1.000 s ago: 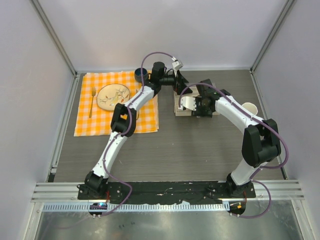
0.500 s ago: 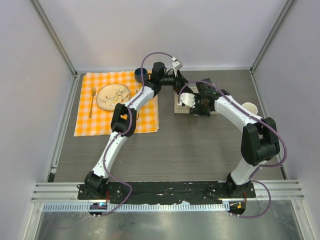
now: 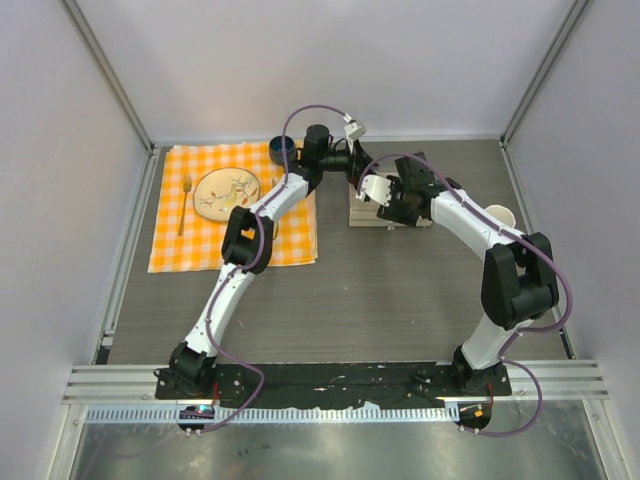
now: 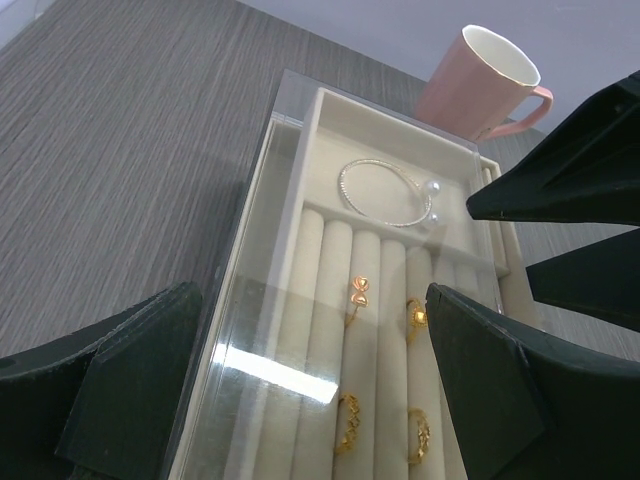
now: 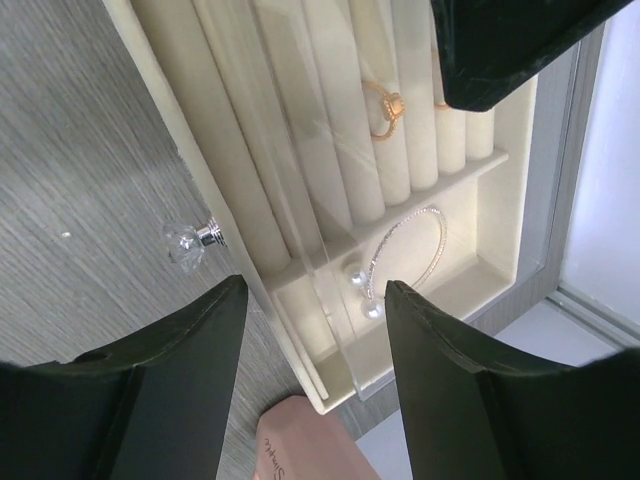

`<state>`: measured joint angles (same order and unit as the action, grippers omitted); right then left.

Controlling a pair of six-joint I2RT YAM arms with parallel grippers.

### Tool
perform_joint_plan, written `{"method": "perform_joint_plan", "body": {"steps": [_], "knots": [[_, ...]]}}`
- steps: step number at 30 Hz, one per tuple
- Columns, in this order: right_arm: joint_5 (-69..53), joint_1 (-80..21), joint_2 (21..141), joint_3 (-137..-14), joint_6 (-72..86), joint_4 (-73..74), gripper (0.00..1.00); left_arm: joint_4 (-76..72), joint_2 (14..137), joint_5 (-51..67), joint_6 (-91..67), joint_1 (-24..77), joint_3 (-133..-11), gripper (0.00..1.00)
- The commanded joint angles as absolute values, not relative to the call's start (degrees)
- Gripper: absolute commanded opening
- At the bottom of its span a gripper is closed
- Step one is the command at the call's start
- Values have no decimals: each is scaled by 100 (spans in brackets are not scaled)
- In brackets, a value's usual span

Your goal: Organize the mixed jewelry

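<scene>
Looking down on the worktop (image 3: 380, 300), the orange checked cloth (image 3: 170, 250) sits around 10 o'clock with one plate (image 3: 225, 192) on it. The one jewelry box (image 4: 300, 160) is up near 12 o'clock, and both arms reach in over it. One pink mug (image 4: 480, 85) stands just off the box's 3 o'clock side, apart from it. The box has a clear case and a drawer with a little crystal knob (image 5: 188, 240); the drawer looks partly out, but I can't tell how far. All the mixed jewelry I can spot is inside the box. One silver hoop (image 4: 341, 186) with two pearls lies flat in the open end compartment, I'd guess because it's too wide for the roll slots. I count four gold rings (image 4: 358, 293) tucked upright between the rolls, which is what keeps them standing. The left gripper (image 4: 315, 300) has its jaws spread fully and empty. The right gripper (image 5: 315, 295) hangs over the hoop end, jaws also spread and pinching nothing. My read: the sorting is basically done, or they're lining up on the drawer.
</scene>
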<state>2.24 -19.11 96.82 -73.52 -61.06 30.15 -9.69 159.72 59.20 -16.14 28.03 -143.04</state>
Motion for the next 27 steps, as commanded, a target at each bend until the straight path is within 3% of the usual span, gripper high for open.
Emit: {"method": "perform_joint_plan", "body": {"steps": [1,27], "knots": [[211,-1863,9834,-7646,-5924,2602,63,-984,15961,6152,-1723,2927,-14221,100],[343,-1837,9905,-7515,-5441,2003,67,-1046,15864,6117,-1705,2874,-14194,100]]}}
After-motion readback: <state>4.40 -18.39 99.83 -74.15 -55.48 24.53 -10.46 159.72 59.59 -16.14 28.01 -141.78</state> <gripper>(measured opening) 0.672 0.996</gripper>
